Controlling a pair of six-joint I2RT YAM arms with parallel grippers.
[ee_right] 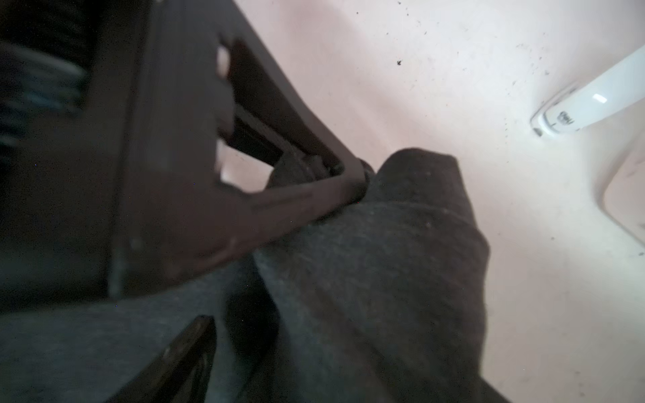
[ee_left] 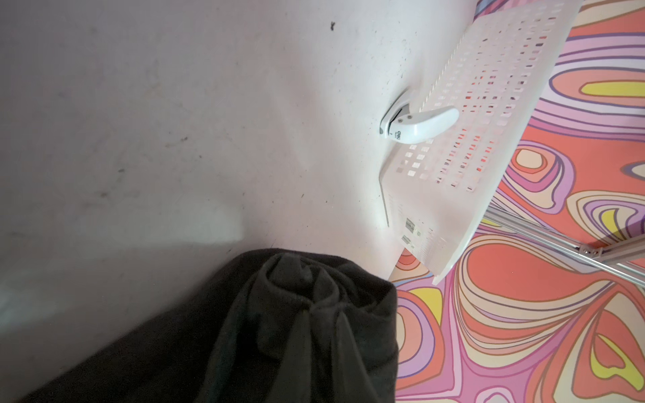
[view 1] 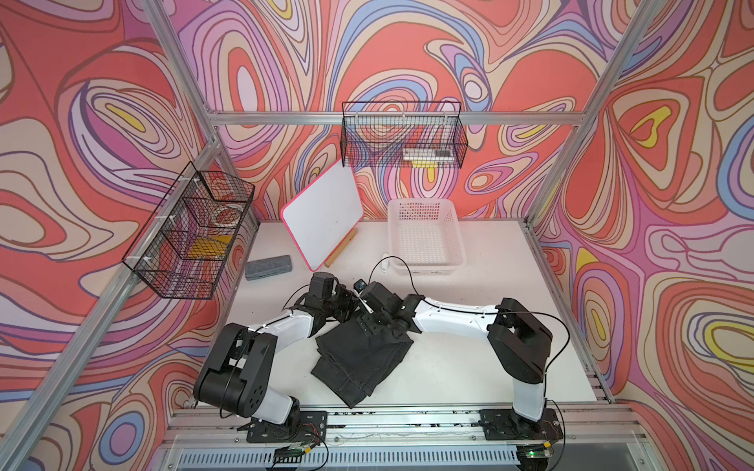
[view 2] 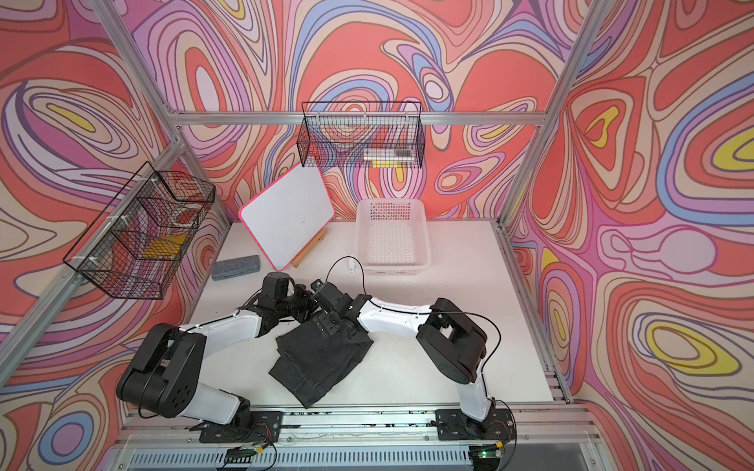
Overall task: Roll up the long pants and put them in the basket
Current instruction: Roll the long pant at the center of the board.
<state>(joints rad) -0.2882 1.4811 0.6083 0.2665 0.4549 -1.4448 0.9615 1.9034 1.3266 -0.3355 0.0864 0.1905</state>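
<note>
The long pants (view 1: pixel 359 359) (view 2: pixel 318 359) are black, folded into a narrow strip on the white table (view 1: pixel 469 334), with the far end rolled. Both grippers meet at that rolled end. My left gripper (view 1: pixel 351 313) is shut on the roll's end; the right wrist view shows its fingertips (ee_right: pixel 361 178) pinched into the cloth (ee_right: pixel 384 279). In the left wrist view the fingers show against the bunched roll (ee_left: pixel 279 331). My right gripper (view 1: pixel 369 324) stands over the roll; one finger (ee_right: pixel 188 352) shows off to the side, with a dark gap between it and the cloth.
A white perforated basket (view 1: pixel 424 240) stands at the back, with a small white clip-like tool (view 1: pixel 384 266) (ee_left: pixel 419 125) beside it. A whiteboard (view 1: pixel 322 220) leans on a stand, a grey eraser (view 1: pixel 268 267) lies to its left. Wire baskets (view 1: pixel 191 232) (view 1: pixel 402 138) hang on the walls.
</note>
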